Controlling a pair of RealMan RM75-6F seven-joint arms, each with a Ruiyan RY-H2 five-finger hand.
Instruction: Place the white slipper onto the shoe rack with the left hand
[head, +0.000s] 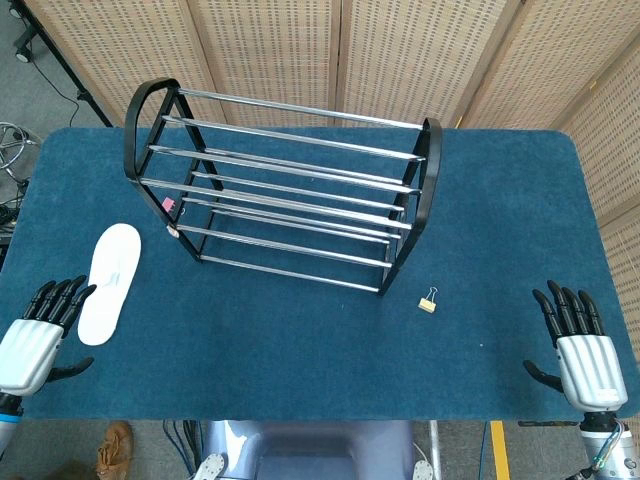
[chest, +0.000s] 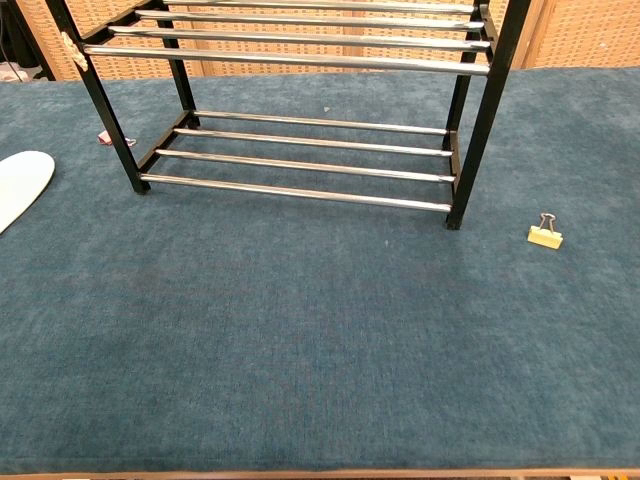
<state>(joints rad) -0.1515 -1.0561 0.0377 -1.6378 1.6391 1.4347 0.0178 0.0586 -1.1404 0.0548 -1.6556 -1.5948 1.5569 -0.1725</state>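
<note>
The white slipper (head: 109, 281) lies flat on the blue table, left of the shoe rack; its toe end shows at the left edge of the chest view as the white slipper (chest: 20, 186). The black shoe rack (head: 283, 187) with chrome bars stands upright at the table's middle back, also seen as the shoe rack (chest: 300, 120). My left hand (head: 40, 330) hovers over the table's front left corner, fingers spread, holding nothing, just left of the slipper's heel. My right hand (head: 578, 345) hovers over the front right corner, fingers spread and empty.
A small binder clip (head: 429, 301) lies on the cloth right of the rack's front foot, shown in the chest view as the binder clip (chest: 545, 233). A small pink tag (head: 168, 204) sits by the rack's left end. Woven screens stand behind the blue table (head: 320, 370).
</note>
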